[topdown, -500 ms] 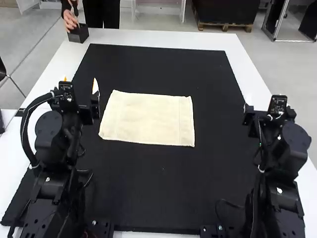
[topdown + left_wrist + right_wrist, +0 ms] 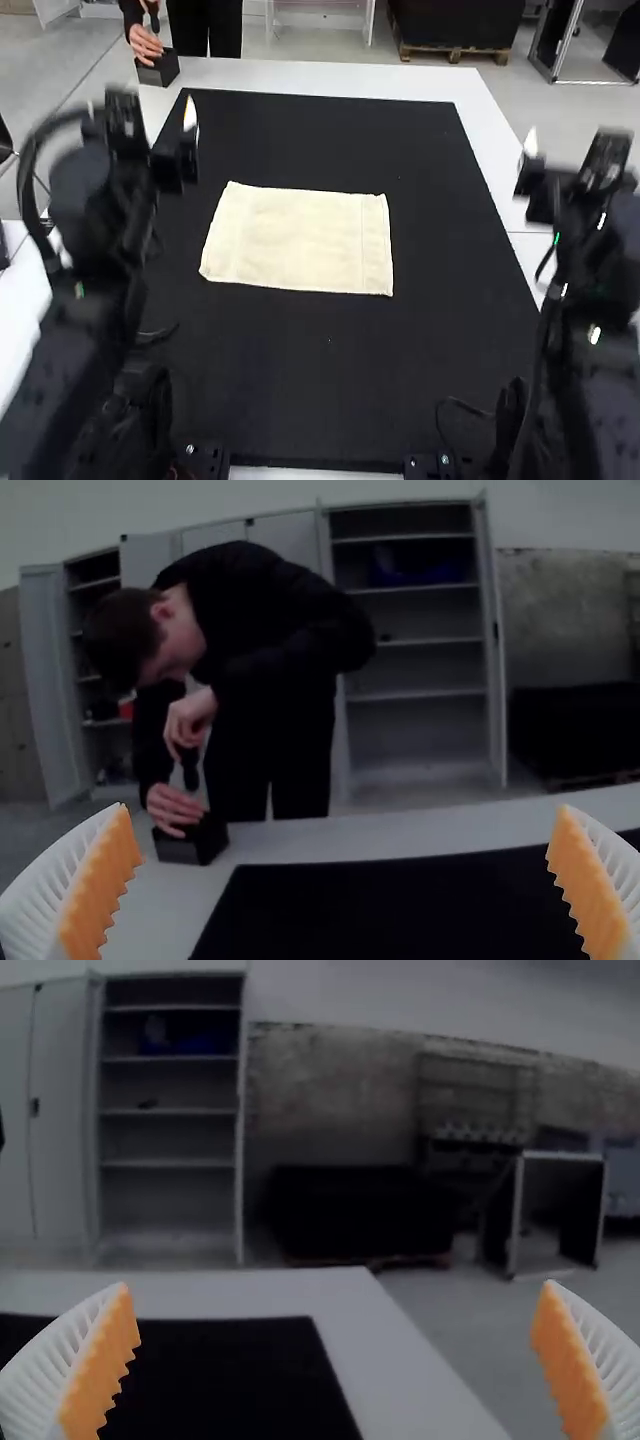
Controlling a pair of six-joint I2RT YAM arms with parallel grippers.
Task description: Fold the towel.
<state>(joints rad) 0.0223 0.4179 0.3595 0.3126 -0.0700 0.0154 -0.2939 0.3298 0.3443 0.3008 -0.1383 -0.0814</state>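
- Your high view gives you the cream towel [image 2: 295, 240], lying flat as a rectangle on the black mat [image 2: 330, 370], a little left of the middle, its longer edges running left to right.
- You can follow a faint line down the cloth near its right edge, and another near its left; you can't tell from this whether it is one layer or more.
- In that same view your left gripper [image 2: 141, 110] is raised at the left, apart from the towel and nearer to it than your right gripper [image 2: 586, 146], which is up at the right, well apart from the cloth. Both arms are blurred there.
- Your left wrist view tells you more about the jaws: the orange pads [image 2: 112, 885] stand wide apart, with the mat and the white table [image 2: 440, 828] beyond, and a black box [image 2: 190, 840] at the table's far left.
- Your right wrist view gives you its own ribbed fingers [image 2: 70, 1365], also wide apart, and the far right corner of the table.
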